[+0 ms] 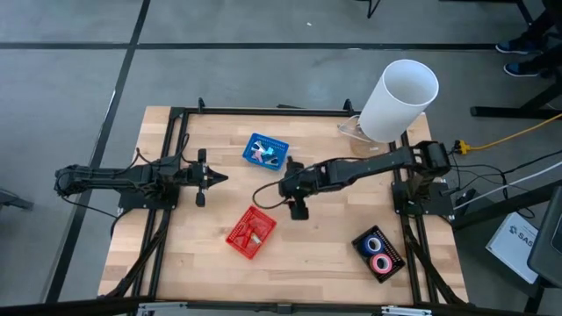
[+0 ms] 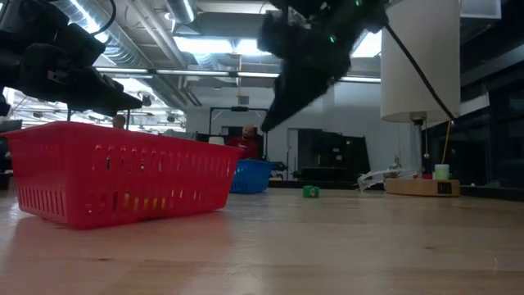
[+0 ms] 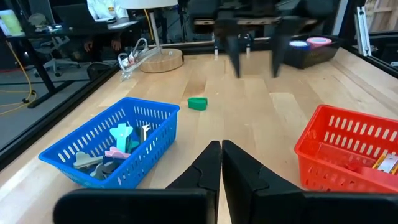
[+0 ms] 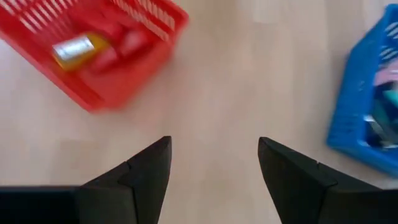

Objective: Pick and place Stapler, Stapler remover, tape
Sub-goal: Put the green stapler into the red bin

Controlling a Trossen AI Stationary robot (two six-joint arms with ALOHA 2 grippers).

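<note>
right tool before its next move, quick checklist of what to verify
1. Right tool open: ok, fingers stand wide apart.
2. Right tool empty: ok, only bare table shows between them.
3. Position: ok, it hangs above the table between the red basket and the blue basket.
4. Left tool out of the way: ok, shut, waiting at the table's left side.
5. Tape whereabouts: ok, rolls sit in the black tray, near right.
6. Green item in its path: cannot tell.
</note>
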